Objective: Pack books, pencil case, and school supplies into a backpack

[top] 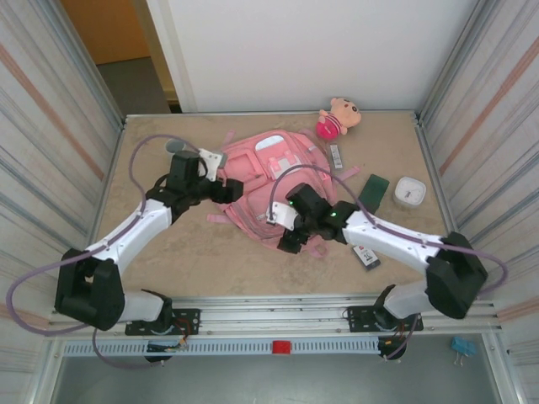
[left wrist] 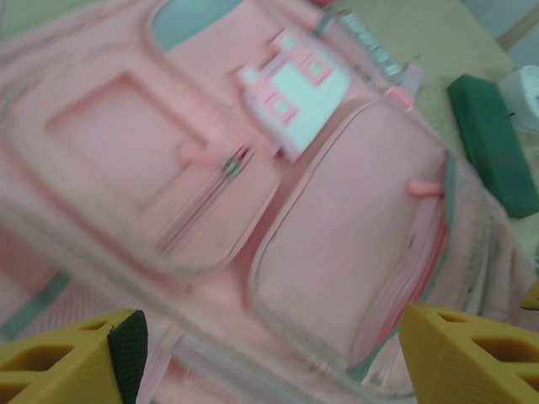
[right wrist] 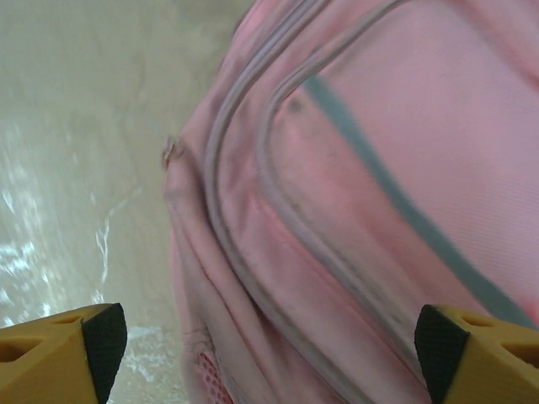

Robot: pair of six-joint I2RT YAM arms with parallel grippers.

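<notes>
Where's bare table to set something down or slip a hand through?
Free: near strip of table in front of the backpack; far-left corner by the grey cup. Crowded: right of backpack, around doll, dark book, white box.

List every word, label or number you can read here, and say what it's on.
No text is legible.
Black rectangular piece: white markings, too small to read.
Slim grey stick: any print too small to tell.
Backpack: white front patch blurred, no letters made out.
</notes>
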